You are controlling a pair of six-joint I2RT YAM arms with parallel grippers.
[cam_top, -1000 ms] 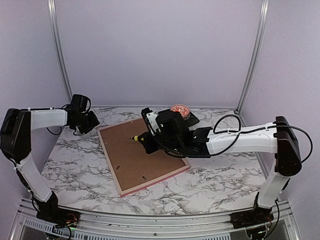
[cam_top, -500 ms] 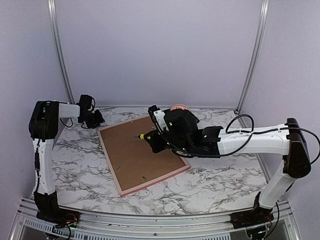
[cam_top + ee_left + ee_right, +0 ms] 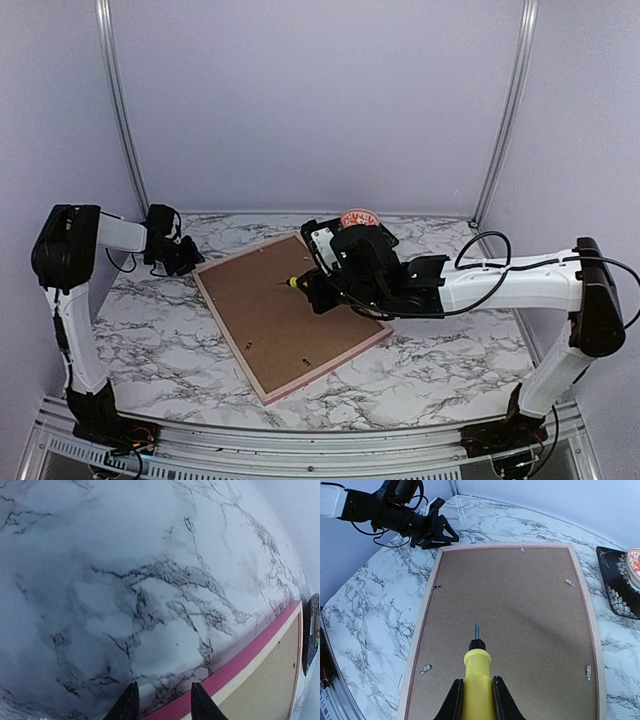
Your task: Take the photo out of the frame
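Note:
The frame (image 3: 231,335) lies face down on the marble table, pink border around a brown backing board (image 3: 280,315). The photo is hidden under that board. My right gripper (image 3: 316,286) hovers over the board, shut on a yellow-handled screwdriver (image 3: 477,670) whose tip points at the board's (image 3: 520,620) middle. Small metal tabs (image 3: 425,669) sit along the inner edge of the frame (image 3: 422,630). My left gripper (image 3: 180,256) is low at the frame's far left corner, open; in the left wrist view the left gripper (image 3: 164,686) shows marble between its fingers and the pink frame edge (image 3: 250,660) by the right one.
A black patterned tray (image 3: 617,585) with a red-and-white round thing (image 3: 360,220) sits at the back, just behind my right arm. Metal posts and lilac walls close in the table at the back and sides.
My left gripper has moved down to the frame's far left corner and its jaws have narrowed. The frame has turned slightly, its near corner shifting right. The right gripper drifted a little right.

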